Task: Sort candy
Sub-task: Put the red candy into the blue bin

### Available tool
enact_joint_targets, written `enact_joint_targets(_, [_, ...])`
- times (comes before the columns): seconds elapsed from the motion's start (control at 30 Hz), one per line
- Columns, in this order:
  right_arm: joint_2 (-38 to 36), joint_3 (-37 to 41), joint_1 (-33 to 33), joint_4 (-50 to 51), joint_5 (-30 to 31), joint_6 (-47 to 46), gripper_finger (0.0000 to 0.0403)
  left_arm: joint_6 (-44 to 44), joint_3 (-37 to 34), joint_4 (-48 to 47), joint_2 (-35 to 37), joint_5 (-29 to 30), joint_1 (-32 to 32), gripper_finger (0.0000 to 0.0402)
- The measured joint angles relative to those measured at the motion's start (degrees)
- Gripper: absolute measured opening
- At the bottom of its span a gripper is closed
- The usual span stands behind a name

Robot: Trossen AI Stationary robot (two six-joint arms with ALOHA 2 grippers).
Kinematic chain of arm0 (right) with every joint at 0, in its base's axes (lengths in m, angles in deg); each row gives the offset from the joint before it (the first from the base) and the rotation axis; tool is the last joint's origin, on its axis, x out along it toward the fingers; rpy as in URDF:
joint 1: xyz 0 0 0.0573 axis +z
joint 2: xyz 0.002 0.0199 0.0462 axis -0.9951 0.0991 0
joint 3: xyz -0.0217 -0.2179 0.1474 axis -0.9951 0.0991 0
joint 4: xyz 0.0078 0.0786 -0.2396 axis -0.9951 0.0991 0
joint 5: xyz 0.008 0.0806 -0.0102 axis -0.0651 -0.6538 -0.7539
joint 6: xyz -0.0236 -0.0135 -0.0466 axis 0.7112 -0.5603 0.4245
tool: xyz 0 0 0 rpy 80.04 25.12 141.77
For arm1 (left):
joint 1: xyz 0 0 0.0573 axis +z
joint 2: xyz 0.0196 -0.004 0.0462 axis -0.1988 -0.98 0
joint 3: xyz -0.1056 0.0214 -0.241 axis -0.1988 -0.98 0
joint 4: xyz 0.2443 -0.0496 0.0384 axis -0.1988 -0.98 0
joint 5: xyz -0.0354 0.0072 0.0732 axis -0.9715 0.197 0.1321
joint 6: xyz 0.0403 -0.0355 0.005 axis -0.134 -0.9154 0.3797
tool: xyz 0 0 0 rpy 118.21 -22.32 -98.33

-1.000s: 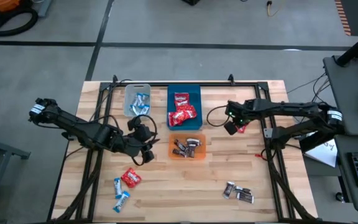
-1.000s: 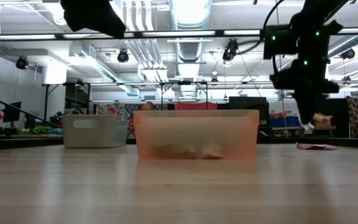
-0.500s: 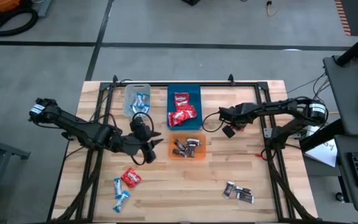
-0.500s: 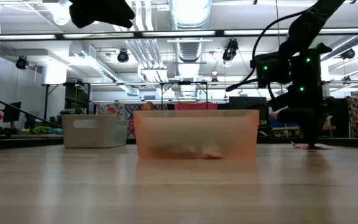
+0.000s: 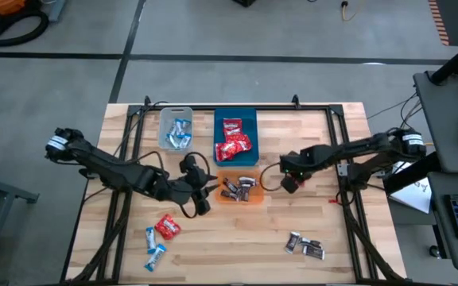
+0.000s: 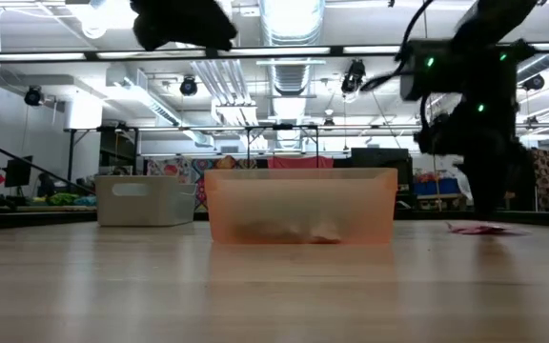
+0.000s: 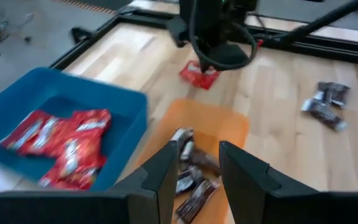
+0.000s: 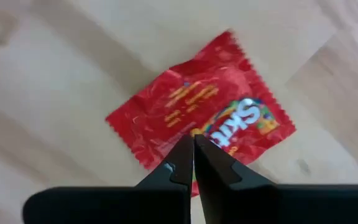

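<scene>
I see the left gripper [image 5: 207, 189] now swung fwd to the orange bin's [image 5: 240, 197] edge, prev. back nearer the clear bin [image 5: 165, 131]. Right gripper [image 5: 291, 181] now sits lower and closer to the orange bin, jaws pressed together over a red candy [image 8: 201, 130] on the counter.

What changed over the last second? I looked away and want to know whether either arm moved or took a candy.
The left end effector slid right to the orange bin, fingers apart, empty. The right end effector, shut, moved toward the table's front and hangs over a red candy, not gripping it. Bins and loose candies stayed put.
</scene>
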Motion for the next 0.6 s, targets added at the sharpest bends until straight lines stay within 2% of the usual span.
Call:
enact_joint_targets(0.17, [-5.22, 0.0, 5.45, 0.02, 1.01, -4.76, 0.0009, 8.29, 3.19, 7.57, -5.7, -2.08, 0.0, 0.0091])
enact_joint_targets(0.37, [-11.06, -0.02, 7.03, 0.45, 2.99, -5.99, 0.0009, 15.11, 11.86, 7.72, -14.68, -2.02, 0.0, 0.0076])
enact_joint_targets(0.6, [-9.96, 1.89, 7.14, 1.23, 8.69, -6.88, 0.0009, 18.06, 20.64, 7.31, -24.64, -1.97, 0.0, 0.0074])
